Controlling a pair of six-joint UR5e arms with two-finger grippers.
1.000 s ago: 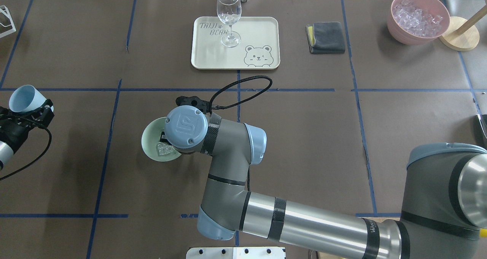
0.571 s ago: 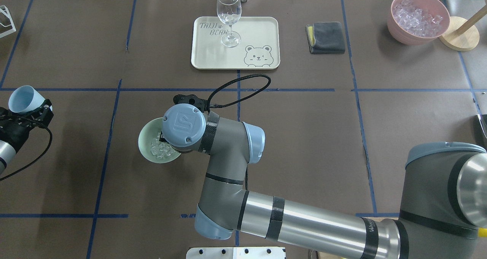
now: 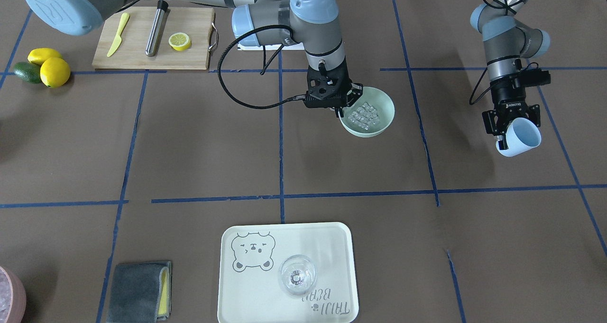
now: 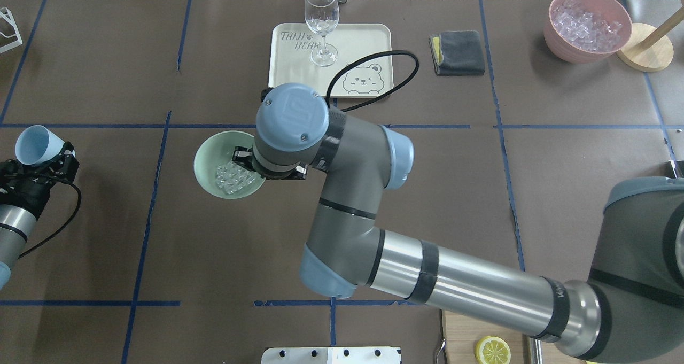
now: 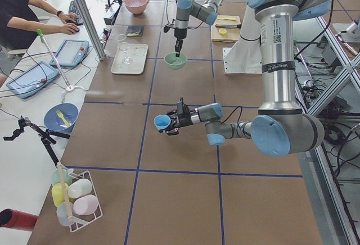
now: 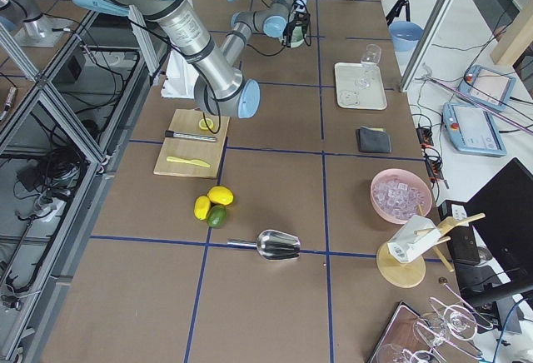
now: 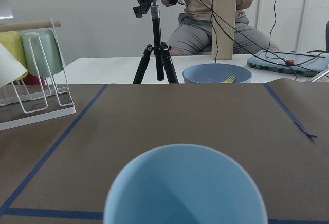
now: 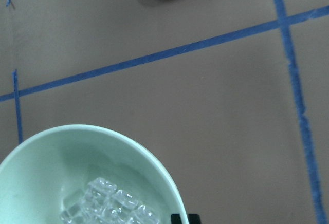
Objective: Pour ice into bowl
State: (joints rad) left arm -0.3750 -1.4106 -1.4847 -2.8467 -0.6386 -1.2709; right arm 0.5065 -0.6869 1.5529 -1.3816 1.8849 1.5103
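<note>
R gripper [image 3: 346, 106] looks clamped on rim of bowl [image 3: 385, 106] mid-table, ice [image 3: 363, 115] lying in its bottom, L gripper [image 3: 501, 132] off to side shut round blue cup [image 3: 521, 140], so pour prob done: keep bowl flat, keep hold, carry raised bowl across.

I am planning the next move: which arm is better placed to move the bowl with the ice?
Right. The right gripper is at the rim of the bowl, which holds the ice. The left gripper is far aside and holds a blue cup.
</note>
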